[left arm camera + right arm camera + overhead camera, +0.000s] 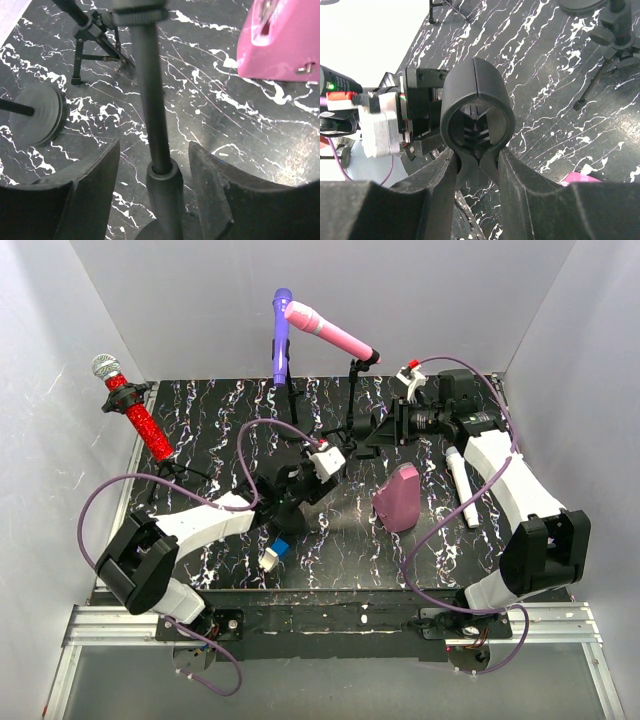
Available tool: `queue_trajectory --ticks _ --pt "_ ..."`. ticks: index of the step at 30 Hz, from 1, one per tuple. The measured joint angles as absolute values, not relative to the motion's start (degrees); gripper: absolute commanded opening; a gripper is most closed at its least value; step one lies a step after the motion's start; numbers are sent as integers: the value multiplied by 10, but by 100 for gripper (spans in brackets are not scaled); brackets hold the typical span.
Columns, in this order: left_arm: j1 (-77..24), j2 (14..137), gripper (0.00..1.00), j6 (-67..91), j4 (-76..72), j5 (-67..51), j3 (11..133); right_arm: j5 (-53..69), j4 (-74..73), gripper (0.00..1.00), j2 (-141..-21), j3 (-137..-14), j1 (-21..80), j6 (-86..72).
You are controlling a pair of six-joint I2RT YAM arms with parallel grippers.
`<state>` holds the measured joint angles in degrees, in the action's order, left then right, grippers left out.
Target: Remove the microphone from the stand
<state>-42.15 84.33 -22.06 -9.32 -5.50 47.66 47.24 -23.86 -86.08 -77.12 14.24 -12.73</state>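
A white microphone [462, 485] lies flat on the table beside my right arm. My right gripper [380, 432] is shut on the neck of an empty black microphone clip [477, 100], whose round holder has nothing in it; the fingers [440, 175] press it from both sides. My left gripper [290, 488] is open around a black stand pole [150, 100], with a gap on each side of the fingers [102, 175]. Red [135, 410], purple [281, 330] and pink [330, 330] microphones sit in their stands at the back.
A pink case [400, 498] lies at mid-table and shows at the top right of the left wrist view [285, 40]. A round stand base [37, 112] and tripod legs [95, 45] stand close by. A small white and blue object [275, 555] lies near the front edge.
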Motion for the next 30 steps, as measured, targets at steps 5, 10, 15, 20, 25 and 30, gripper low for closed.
queue_trajectory --ticks 5,10,15,20,25,30 --pt "-415 842 76 -223 -96 -68 479 468 -240 1 -861 -783 152 -112" --pt "-387 828 80 -234 -29 -143 507 470 -245 1 -860 -804 155 -79" --pt "-349 779 82 -276 38 -193 515 470 -246 1 -858 -848 155 -38" --pt "-336 720 82 -294 106 -215 515 470 -280 1 -849 -897 162 39" --pt "-335 677 82 -283 142 -210 514 467 -350 1 -825 -900 182 147" --pt "-334 656 82 -262 164 -205 520 466 -379 1 -791 -878 201 220"
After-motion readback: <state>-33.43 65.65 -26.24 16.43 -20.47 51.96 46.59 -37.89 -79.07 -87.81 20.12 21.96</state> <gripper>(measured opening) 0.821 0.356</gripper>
